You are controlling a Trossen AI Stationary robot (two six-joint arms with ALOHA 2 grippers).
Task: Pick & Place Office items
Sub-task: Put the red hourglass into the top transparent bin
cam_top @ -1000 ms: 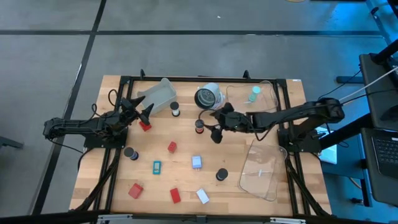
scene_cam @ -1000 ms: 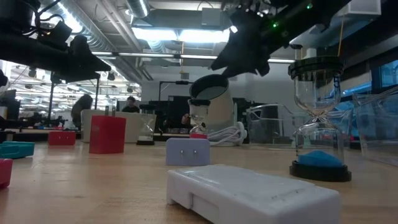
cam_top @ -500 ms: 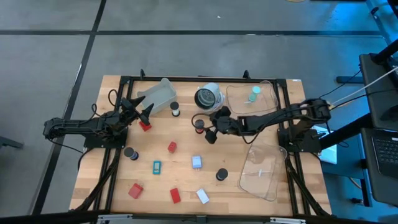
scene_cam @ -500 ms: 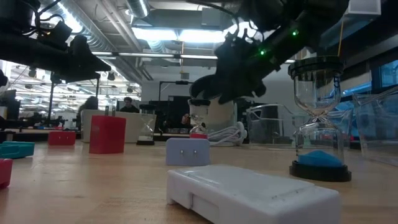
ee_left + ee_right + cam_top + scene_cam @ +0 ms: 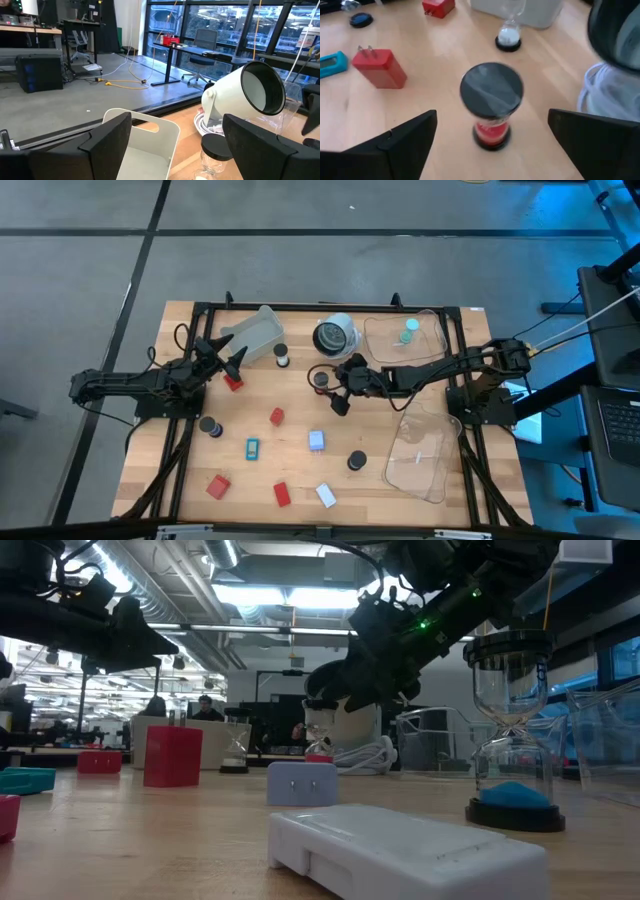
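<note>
My right gripper (image 5: 333, 387) is open and hangs low over the table's middle. In the right wrist view (image 5: 492, 120) its fingers stand wide on either side of a small sand timer with a dark cap and red sand (image 5: 491, 105), without touching it. The timer stands upright on its base (image 5: 320, 379). My left gripper (image 5: 225, 358) is open and empty at the far left, well above a red block (image 5: 233, 382). Red blocks (image 5: 277, 416), a teal block (image 5: 252, 447), a pale-blue block (image 5: 316, 441), a white block (image 5: 326, 495) and dark-capped timers (image 5: 356, 461) lie on the table.
A white bin (image 5: 255, 332) and a white-sand timer (image 5: 282, 356) stand beside my left gripper. The white-and-black round object (image 5: 335, 337) stands at the far middle. Two clear trays (image 5: 432, 345) (image 5: 420, 455) lie at the right; the far one holds a teal piece (image 5: 408, 332).
My right gripper has moved down, coming up to the red-sand timer, which has stayed in place.
</note>
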